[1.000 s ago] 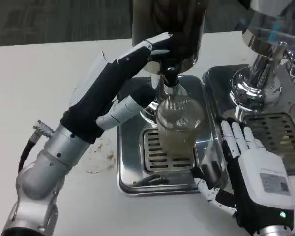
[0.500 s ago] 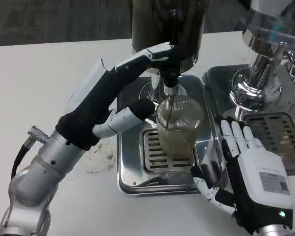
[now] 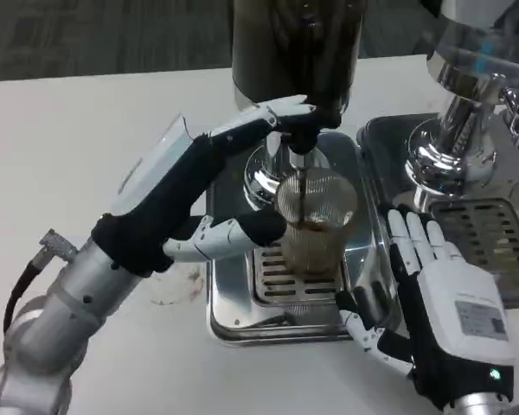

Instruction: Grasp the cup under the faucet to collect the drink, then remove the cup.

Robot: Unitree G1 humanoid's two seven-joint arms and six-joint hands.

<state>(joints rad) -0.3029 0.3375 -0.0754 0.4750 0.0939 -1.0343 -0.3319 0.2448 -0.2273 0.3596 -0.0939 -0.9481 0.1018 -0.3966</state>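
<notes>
Drink streams from the faucet (image 3: 300,143) into the cup (image 3: 314,226); left hand (image 3: 221,186) presses the faucet with fingers spread, holding nothing; right hand (image 3: 441,298) rests flat, fingers apart.

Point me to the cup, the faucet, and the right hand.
cup (image 3: 316,226), head view, ribbed side wall.
faucet (image 3: 299,141), head view, black spout.
right hand (image 3: 454,303), head view, white back.

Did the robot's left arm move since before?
Yes. The left hand moved down a little; its fingers are at the faucet.
</notes>
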